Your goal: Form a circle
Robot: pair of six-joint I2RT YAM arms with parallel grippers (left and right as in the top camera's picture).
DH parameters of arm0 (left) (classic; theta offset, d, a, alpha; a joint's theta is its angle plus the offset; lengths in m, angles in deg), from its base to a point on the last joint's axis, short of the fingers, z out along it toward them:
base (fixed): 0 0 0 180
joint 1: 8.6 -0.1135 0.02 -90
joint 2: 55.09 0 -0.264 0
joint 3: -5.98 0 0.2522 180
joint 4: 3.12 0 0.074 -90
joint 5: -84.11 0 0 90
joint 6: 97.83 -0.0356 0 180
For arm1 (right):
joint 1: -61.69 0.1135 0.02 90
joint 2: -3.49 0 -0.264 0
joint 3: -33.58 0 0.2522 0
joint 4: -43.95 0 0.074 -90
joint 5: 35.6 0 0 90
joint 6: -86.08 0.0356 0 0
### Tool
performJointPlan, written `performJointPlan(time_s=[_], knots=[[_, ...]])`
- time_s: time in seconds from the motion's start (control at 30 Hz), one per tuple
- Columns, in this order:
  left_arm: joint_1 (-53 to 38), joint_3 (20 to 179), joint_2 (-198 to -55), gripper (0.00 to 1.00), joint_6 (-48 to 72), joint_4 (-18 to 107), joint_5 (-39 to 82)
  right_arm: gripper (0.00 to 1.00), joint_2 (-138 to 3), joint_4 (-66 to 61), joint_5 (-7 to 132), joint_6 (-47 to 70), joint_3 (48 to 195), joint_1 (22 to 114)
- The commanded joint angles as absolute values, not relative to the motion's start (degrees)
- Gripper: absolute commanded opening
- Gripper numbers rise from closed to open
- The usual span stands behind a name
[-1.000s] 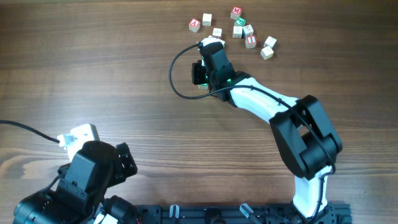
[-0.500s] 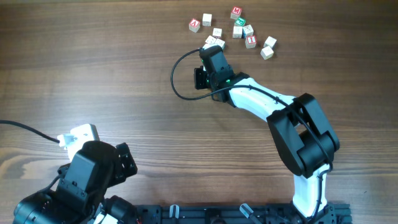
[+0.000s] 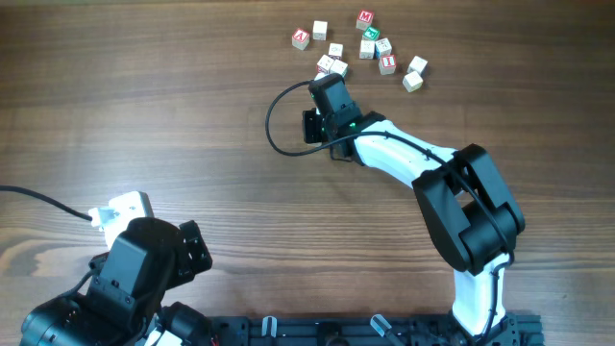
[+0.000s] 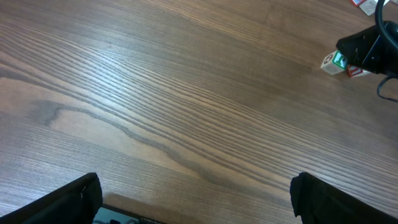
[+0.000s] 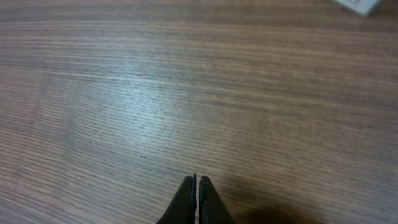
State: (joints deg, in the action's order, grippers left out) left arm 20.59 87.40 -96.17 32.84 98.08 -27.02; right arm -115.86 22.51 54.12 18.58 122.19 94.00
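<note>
Near circle (image 3: 332, 66), R gripper (image 5: 196, 182) closed tight; L gripper (image 4: 198, 200) wide apart.

The tabletop (image 3: 144, 115) is brown wood-grain, smooth with a soft sheen. The clump of cubes (image 3: 332, 66) looks like pale matt wood with painted faces. The right arm (image 3: 399, 159) wears glossy white and matt black plastic.

The circle (image 3: 332, 66) is only a tight clump of tiny pale letter cubes. It lies near the tabletop's (image 3: 144, 115) far edge.
</note>
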Motion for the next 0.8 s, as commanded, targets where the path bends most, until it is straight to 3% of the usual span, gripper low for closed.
performJointPlan(time_s=[0.0, 0.17, 0.77], knots=[[20.52, 87.19, -96.28, 1.00, 33.58, 98.15, -26.95, 0.05, -112.21, 24.41, 55.63, 11.30, 123.26, 93.98], [20.52, 87.19, -96.28, 1.00, 33.58, 98.15, -26.95, 0.05, -111.14, 22.05, 67.83, 5.68, 123.24, 95.03], [20.52, 87.19, -96.28, 1.00, 33.58, 98.15, -26.95, 0.05, -112.25, 12.19, 59.96, 9.11, 122.96, 97.85]])
